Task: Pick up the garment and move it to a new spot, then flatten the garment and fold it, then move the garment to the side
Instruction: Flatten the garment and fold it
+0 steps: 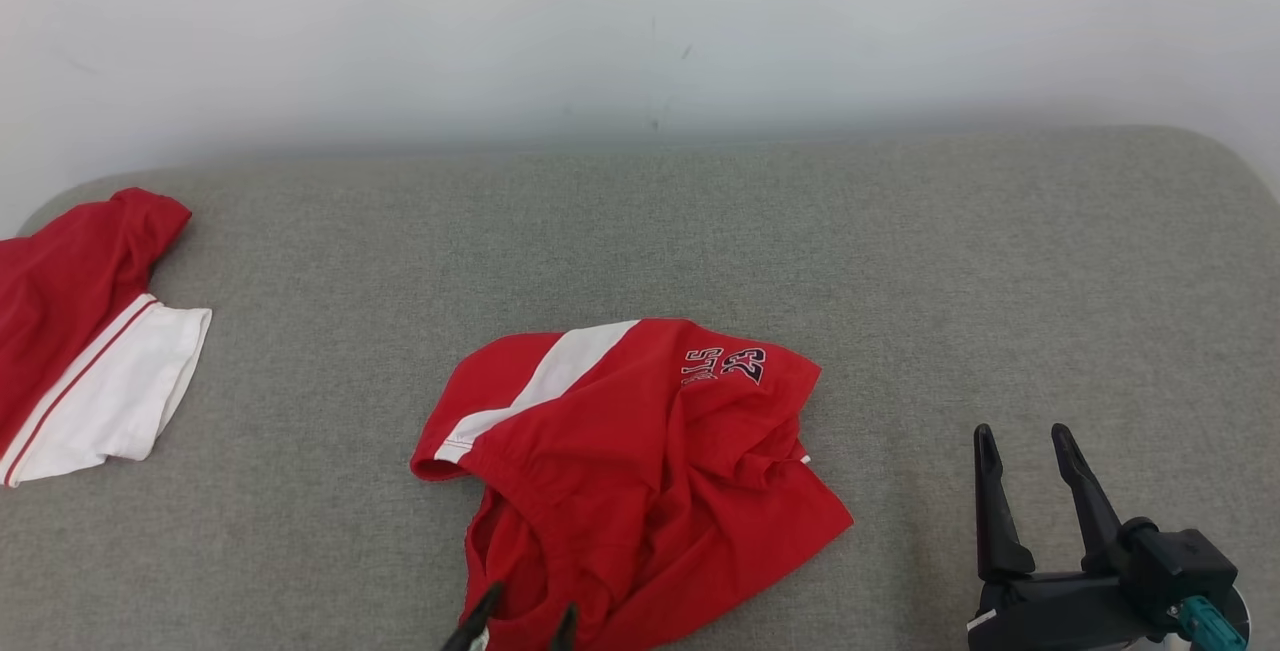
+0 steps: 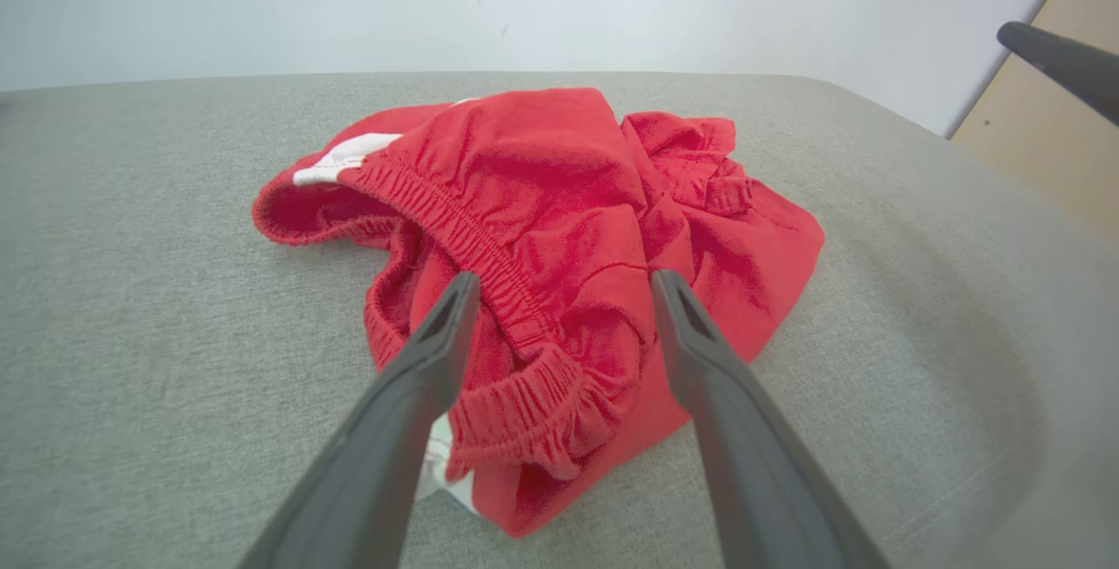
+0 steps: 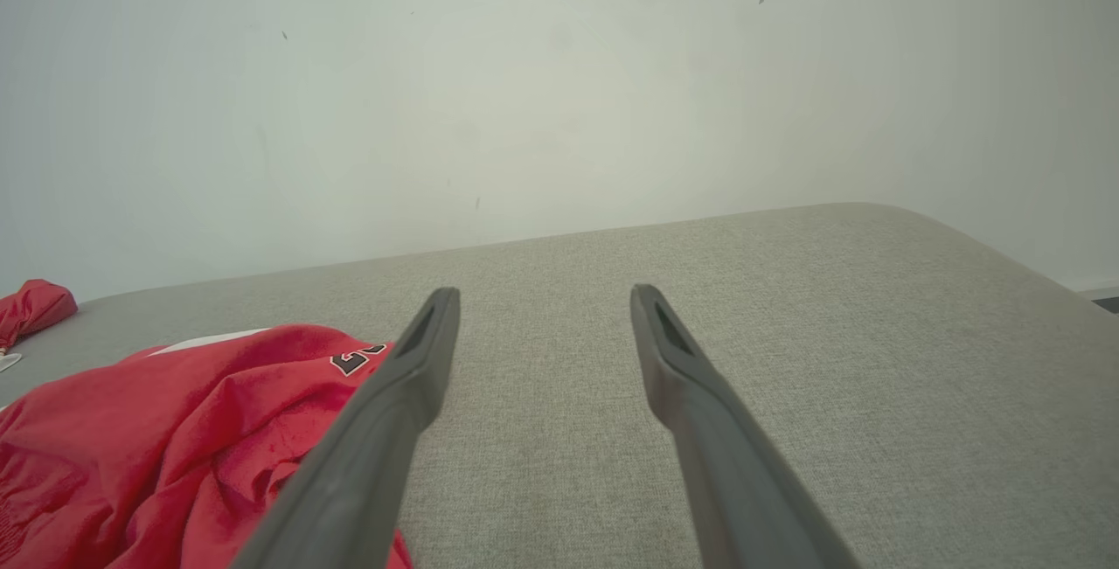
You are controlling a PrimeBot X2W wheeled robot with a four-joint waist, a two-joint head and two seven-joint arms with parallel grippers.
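A: Where is the garment (image 1: 640, 471)?

B: It lies crumpled on the grey fabric-covered table (image 1: 900, 251), near the middle of the near edge. It is red, with a white stripe (image 1: 560, 371) on its left part and dark lettering (image 1: 725, 366) toward the far side.

A: And the left gripper (image 1: 528, 621)?

B: It points at the garment's near edge. Its two dark fingers stand wide apart and hold nothing. In the left wrist view they reach over the gathered elastic waistband (image 2: 472, 237), one tip on each side of the bunched cloth. Whether they touch the fabric cannot be told.

A: The right gripper (image 1: 1022, 436)?

B: It is also spread open and empty. It sits over bare table to the right of the garment, clear of it, with its fingers pointing toward the pale wall (image 1: 640, 31).

A: Is anything else on the table?

B: A second garment (image 1: 80, 351), red and white, lies at the far left edge, well apart from the first.
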